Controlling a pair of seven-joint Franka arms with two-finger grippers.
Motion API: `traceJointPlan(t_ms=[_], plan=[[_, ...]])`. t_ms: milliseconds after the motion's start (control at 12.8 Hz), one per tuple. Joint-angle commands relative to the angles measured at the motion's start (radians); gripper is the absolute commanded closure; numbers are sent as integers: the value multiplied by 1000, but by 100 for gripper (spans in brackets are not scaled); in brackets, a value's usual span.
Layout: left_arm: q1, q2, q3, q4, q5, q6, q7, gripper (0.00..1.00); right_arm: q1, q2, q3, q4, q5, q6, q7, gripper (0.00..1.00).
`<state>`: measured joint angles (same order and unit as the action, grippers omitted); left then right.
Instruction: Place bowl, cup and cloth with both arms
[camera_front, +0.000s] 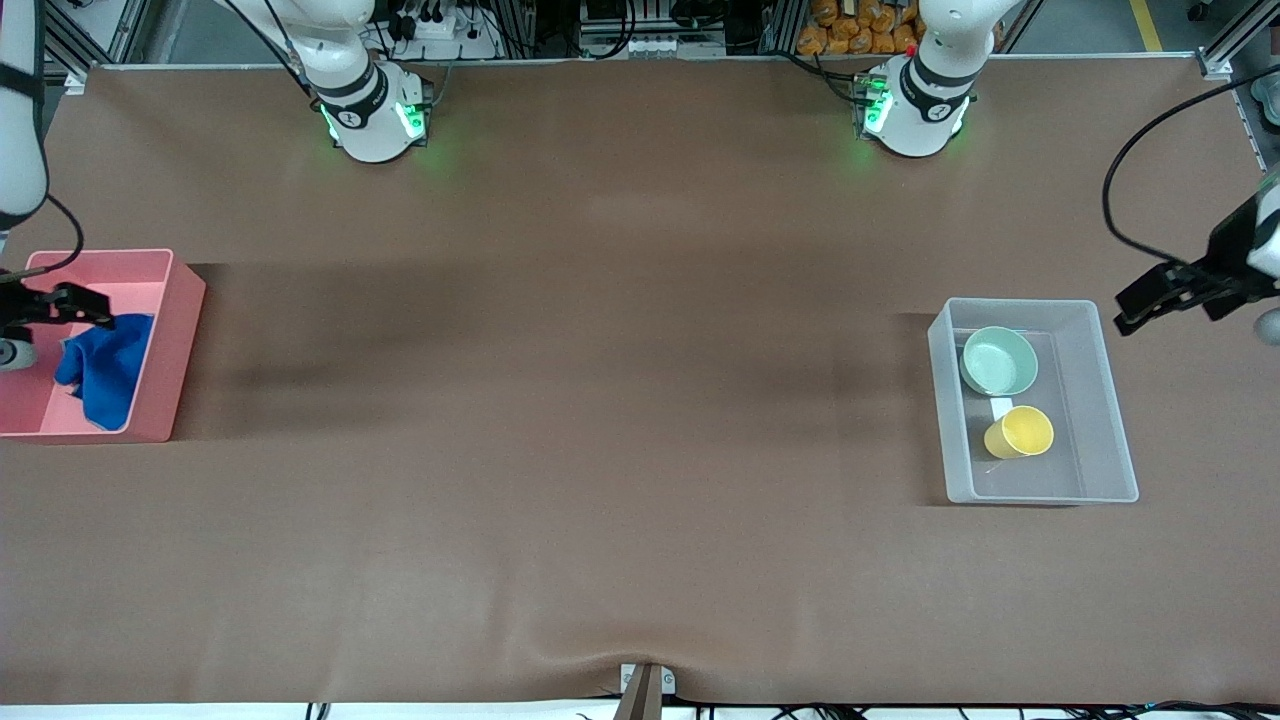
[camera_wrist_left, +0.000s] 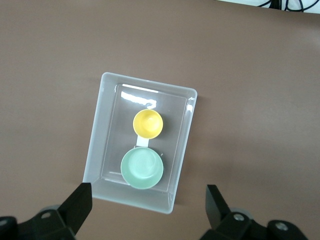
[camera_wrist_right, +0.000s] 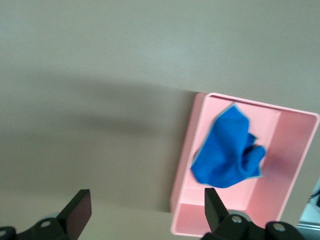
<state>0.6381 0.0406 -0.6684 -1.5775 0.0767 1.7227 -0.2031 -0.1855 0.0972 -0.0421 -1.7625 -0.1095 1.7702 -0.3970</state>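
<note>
The mint green bowl (camera_front: 998, 360) (camera_wrist_left: 142, 168) and the yellow cup (camera_front: 1020, 432) (camera_wrist_left: 147, 123) sit side by side inside a clear plastic bin (camera_front: 1040, 495) (camera_wrist_left: 100, 125); the cup is nearer the front camera. The blue cloth (camera_front: 105, 370) (camera_wrist_right: 225, 150) lies crumpled in a pink bin (camera_front: 170, 350) (camera_wrist_right: 290, 165). My left gripper (camera_front: 1142, 305) (camera_wrist_left: 148, 191) hangs open and empty in the air, just off the clear bin toward the left arm's end of the table. Over the pink bin, my right gripper (camera_front: 85, 308) (camera_wrist_right: 146, 196) is open and empty above the cloth.
The two bins stand at the two ends of the brown table, the pink one at the right arm's end and the clear one at the left arm's end. A white label strip (camera_front: 1000, 408) lies on the clear bin's floor between bowl and cup.
</note>
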Motion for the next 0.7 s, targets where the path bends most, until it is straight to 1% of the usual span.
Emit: traceJointPlan(t_ms=[0, 78, 156, 235, 313, 391, 469, 626], plan=[[3, 21, 1, 100, -20, -86, -12, 0, 79, -103, -9, -28, 42, -64, 131, 0], [-15, 13, 15, 105, -17, -89, -13, 0, 107, -125, -5, -26, 48, -93, 182, 0], [-74, 13, 59, 105, -15, -95, -13, 0, 142, -146, -15, -8, 50, -125, 214, 0], [-178, 10, 175, 106, -15, -98, -15, 0, 165, -157, -18, 9, 50, -155, 225, 0], [-301, 10, 307, 108, -17, -109, -15, 0, 179, -157, -24, 38, 50, -188, 225, 0], [-384, 7, 416, 108, -27, -121, -10, 0, 178, -157, -30, 91, 51, -237, 227, 0], [-417, 2, 464, 106, -41, -138, -9, 0, 175, -155, -31, 131, 79, -273, 228, 0], [-455, -1, 510, 102, -49, -158, -6, 0, 163, -157, -32, 181, 151, -322, 303, 0]])
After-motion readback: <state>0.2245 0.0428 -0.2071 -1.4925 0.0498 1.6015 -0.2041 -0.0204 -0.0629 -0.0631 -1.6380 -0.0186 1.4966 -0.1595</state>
